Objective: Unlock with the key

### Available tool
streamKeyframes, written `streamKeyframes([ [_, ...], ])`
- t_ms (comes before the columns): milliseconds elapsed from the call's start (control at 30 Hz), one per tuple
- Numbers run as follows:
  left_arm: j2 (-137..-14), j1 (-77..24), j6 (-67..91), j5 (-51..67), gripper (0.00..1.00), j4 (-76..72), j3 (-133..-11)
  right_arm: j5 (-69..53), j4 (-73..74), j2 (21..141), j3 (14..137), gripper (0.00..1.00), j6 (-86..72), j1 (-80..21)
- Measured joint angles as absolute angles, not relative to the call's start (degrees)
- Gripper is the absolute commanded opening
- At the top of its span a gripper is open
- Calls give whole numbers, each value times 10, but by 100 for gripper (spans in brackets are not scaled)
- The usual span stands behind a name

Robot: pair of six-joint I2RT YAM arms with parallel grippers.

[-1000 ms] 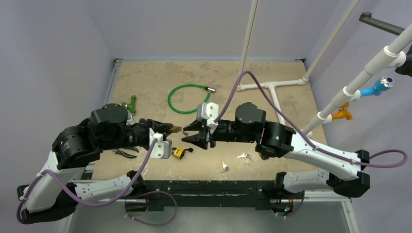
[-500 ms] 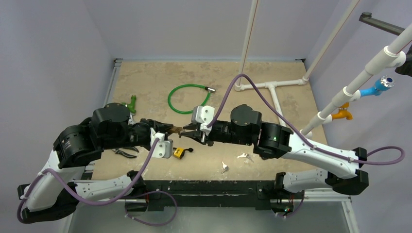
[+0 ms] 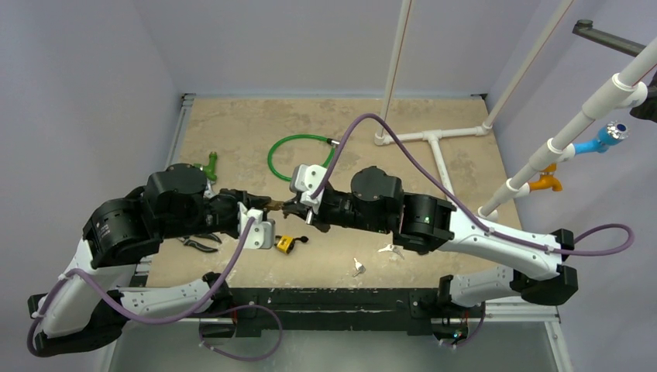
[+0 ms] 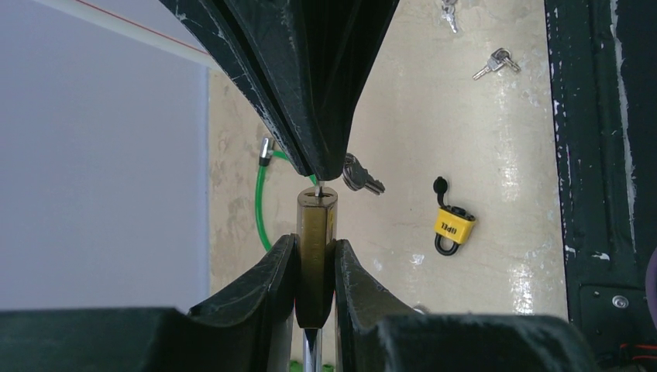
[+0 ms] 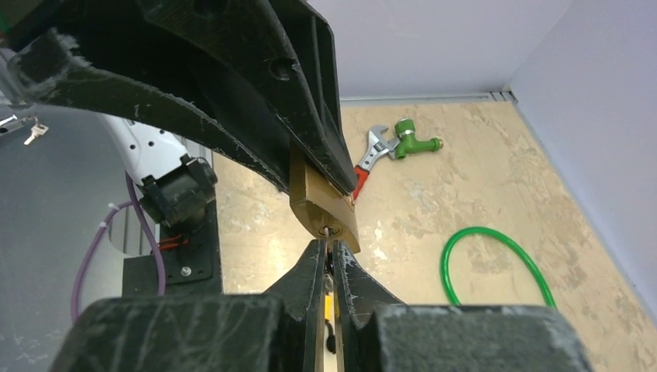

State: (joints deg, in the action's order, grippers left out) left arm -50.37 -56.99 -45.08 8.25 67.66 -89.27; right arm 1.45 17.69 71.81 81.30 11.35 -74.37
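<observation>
My left gripper (image 4: 315, 260) clamps the padlock (image 4: 317, 221) between its fingers, with the keyhole (image 5: 331, 230) end pointing out past the tips. That gives me a fixed target. The right gripper (image 5: 331, 263) is pinched fully together on the key (image 4: 316, 180), whose blade juts ahead of its tips and meets the keyhole. I cannot tell whether it is seated — I judge the next move is a straight push if it is not, then a turn.

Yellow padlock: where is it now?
Top view: the yellow padlock lies on the table, left of centre near the front edge, just below the brass padlock the left gripper holds.
</observation>
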Motion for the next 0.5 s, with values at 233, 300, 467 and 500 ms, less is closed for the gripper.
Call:
streamKeyframes([
  [233, -513, -569, -471, 72, 0, 715, -923, 1, 159, 733, 816, 0, 33, -735],
  [300, -512, -569, -481, 72, 0, 717, -927, -31, 126, 724, 793, 0, -12, -716],
  [467, -510, -569, -507, 68, 0, 709, -927, -125, 45, 710, 743, 0, -133, -662],
  [500, -510, -570, -508, 67, 0, 709, -927, -133, 39, 712, 742, 0, -146, -657],
])
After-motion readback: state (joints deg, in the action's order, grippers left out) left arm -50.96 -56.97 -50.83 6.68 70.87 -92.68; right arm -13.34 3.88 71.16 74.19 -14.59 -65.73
